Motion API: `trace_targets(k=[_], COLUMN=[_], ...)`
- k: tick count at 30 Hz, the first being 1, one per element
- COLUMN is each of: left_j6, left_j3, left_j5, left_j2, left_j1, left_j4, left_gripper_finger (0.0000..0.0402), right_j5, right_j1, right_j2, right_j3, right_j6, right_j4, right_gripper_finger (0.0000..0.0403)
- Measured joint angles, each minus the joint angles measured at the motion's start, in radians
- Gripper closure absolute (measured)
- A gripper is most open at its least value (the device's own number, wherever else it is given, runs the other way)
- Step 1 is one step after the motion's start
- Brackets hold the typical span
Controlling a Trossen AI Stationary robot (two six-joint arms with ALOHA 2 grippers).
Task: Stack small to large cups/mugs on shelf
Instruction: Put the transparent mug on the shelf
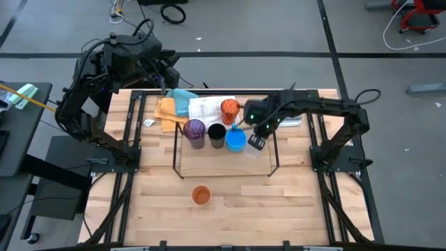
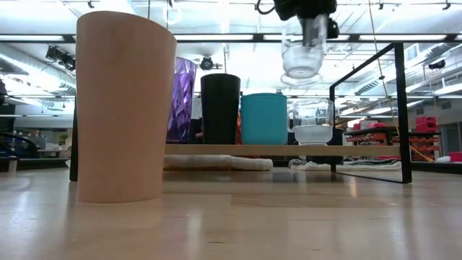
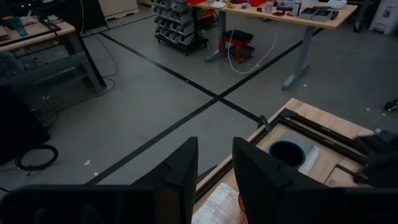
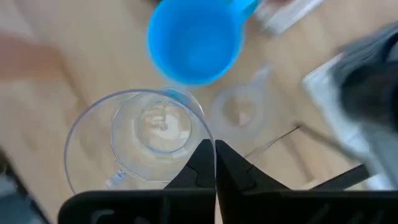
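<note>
**Carefully now: you are hanging one glass over another**

Starting at the left, your left hand (image 3: 214, 147) is waiting off the back-left corner of the worktop (image 1: 279, 209), fingers standing part-way apart and holding nothing.

Along the shelf (image 1: 224, 176) the purple cup (image 2: 182, 97), the black cup (image 2: 220, 108) and the blue cup (image 2: 264, 118) are standing in a row. A clear glass (image 2: 313, 124) is sitting just beside the blue one. Above it, your right hand (image 4: 214, 148) is pinching a second clear glass (image 2: 302, 58) by its rim, fingers closed on the thin wall, well clear of the shelf.

Here is what is looking risky to me:
- You are gripping only one side of the rim, so the glass may be tilting or slipping as you lower it.
- You are lining up glass on glass. If you are coming down off-centre, the base could be catching the lower rim and tipping it against the blue cup.
- Letting go too high may be chipping both.

Counting for you:
- one purple, one black and one blue cup
- two clear glasses
- two orange cups, one (image 1: 230, 108) behind the row and one (image 1: 201, 195) alone at the worktop's front
- one dark mug (image 3: 287, 152), showing from both wrists
</note>
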Motion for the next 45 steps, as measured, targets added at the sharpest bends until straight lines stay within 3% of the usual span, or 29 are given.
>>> trace_targets(k=[9, 23, 45], left_j6=[0.008, 0.032, 0.057], left_j3=[0.0, 0.0, 0.0], left_j5=[0.0, 0.0, 0.0], left_j2=[0.0, 0.0, 0.0], left_j1=[0.0, 0.0, 0.0], left_j4=[0.0, 0.0, 0.001], left_gripper_finger=[0.0294, 0.0294, 0.0294], right_j5=[0.003, -0.035, -0.024], right_j1=[0.069, 0.067, 0.06], right_j2=[0.064, 0.058, 0.058], right_j3=[-0.005, -0.165, -0.183], right_j6=[0.042, 0.13, 0.174], right_j4=[-0.026, 0.06, 0.051], right_gripper_finger=[0.0403, 0.0403, 0.0403])
